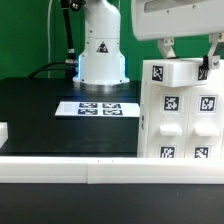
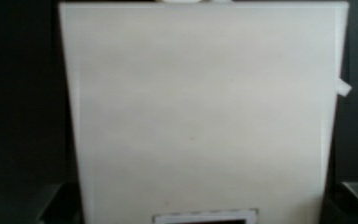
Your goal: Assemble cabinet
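Note:
The cabinet (image 1: 183, 115), a large white box with black-and-white tags on its faces, stands upright at the exterior view's right, on the black table. My gripper (image 1: 190, 58) comes down on its top from above, one finger on each side of the upper part. In the wrist view the cabinet's plain white face (image 2: 194, 100) fills the space between the two dark fingers (image 2: 44, 203), reaching both of them. The jaws stand wide and closed on the box.
The marker board (image 1: 97, 107) lies flat mid-table in front of the arm's white base (image 1: 100, 55). A long low white rail (image 1: 70, 170) runs along the front edge. A small white piece (image 1: 3, 130) shows at the exterior view's left edge.

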Controlling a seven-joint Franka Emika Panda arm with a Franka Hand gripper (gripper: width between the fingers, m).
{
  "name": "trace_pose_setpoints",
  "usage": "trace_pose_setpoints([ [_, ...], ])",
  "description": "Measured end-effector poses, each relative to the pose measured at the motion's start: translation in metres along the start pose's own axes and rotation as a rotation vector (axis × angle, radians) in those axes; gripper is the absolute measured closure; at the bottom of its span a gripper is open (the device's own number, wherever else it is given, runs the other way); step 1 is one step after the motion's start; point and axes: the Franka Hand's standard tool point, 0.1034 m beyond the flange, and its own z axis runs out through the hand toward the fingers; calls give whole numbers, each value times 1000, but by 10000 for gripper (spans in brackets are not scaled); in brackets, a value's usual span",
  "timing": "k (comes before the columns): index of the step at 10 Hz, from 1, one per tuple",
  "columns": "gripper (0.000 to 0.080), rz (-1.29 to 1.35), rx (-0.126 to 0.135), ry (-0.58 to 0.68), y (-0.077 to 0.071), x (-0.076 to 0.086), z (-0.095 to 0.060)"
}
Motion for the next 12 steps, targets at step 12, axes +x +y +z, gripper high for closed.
trace_pose_setpoints([
  [12,239,716,45,-17,-1,1,1],
])
